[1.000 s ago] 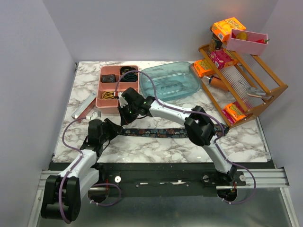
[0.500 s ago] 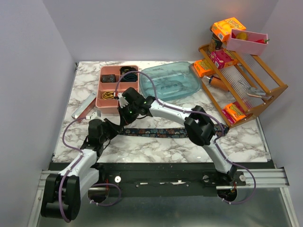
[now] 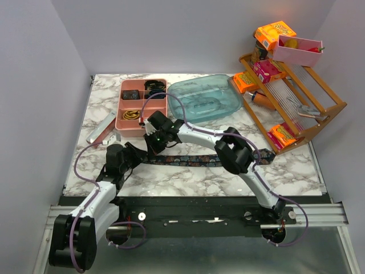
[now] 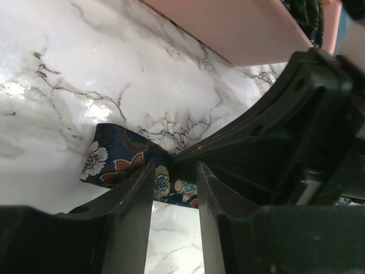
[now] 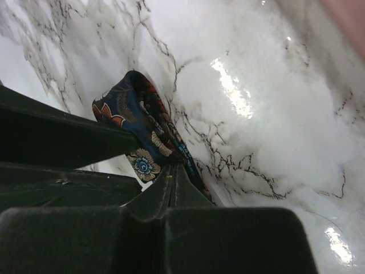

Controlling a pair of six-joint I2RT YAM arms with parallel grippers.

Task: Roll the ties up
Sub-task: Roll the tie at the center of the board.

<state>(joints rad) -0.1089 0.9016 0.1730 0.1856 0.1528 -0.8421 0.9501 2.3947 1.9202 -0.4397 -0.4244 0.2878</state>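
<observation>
The tie [image 3: 191, 160] lies on the table [image 3: 188, 181], before the divided tray [image 3: 120, 114].

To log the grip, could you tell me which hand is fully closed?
The right hand, pinched shut on the tie; the left hand is open, fingertips clearly apart.

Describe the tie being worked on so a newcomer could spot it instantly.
On the marble table, look just in front of the pink divided tray. A long, flat strip runs left to right there: the tie, dark navy with small orange and pale-blue flowers, the only item lying stretched out.
</observation>
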